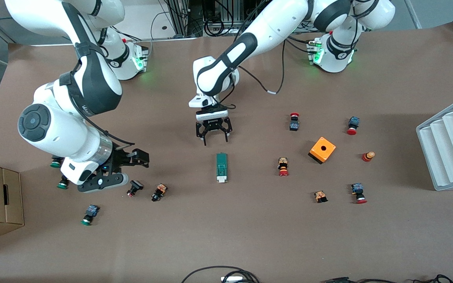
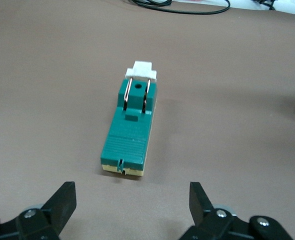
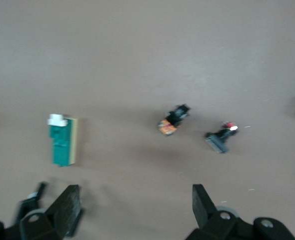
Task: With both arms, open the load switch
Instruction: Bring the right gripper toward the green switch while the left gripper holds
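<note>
Brown table (image 1: pixel 250 236) with scattered push buttons and a load switch (image 1: pixel 221 168) lying flat at centre.
The left gripper (image 1: pixel 213 133) hangs released just above the switch's plain end; the right gripper (image 1: pixel 122 167), fingers spread, hovers over buttons toward its own end.

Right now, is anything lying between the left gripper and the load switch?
Nothing: only bare brown table separates the left gripper from the load switch, in front and left wrist views.
</note>
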Controlling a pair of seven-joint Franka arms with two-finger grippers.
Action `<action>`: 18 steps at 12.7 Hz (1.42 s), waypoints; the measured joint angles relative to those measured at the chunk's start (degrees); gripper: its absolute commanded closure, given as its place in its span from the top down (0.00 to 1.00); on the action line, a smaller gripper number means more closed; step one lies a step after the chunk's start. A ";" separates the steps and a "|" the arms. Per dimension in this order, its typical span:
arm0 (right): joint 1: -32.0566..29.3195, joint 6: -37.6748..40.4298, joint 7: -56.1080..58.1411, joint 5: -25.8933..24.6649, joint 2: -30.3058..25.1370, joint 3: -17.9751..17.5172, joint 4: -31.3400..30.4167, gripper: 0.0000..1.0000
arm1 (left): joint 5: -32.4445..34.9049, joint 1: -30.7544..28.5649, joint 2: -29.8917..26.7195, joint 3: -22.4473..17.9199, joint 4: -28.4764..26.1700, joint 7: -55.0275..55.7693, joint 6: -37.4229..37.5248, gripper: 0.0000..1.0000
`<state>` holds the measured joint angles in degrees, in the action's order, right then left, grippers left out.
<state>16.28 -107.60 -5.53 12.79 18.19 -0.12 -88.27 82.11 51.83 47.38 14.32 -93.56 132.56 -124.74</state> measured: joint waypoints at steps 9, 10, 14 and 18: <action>8.16 -1.43 -8.84 10.90 -4.18 -0.24 1.15 1.00 | 10.20 0.27 4.97 -0.35 0.25 3.98 7.43 1.00; 7.78 -1.90 -8.83 10.90 -3.20 0.13 1.12 1.00 | 10.24 0.27 5.09 -0.38 0.26 4.77 7.46 1.00; 6.27 -1.90 -8.53 10.90 -2.20 0.62 1.09 1.00 | 15.31 2.51 6.77 -0.87 0.27 11.68 11.05 1.00; 5.63 -1.90 -8.44 10.90 -1.96 0.64 0.97 1.00 | 16.62 4.56 8.07 -1.49 0.58 12.54 14.62 1.00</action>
<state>21.91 -109.49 -13.98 23.69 16.23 0.53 -87.30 98.73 56.39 55.44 12.82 -92.98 145.10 -110.13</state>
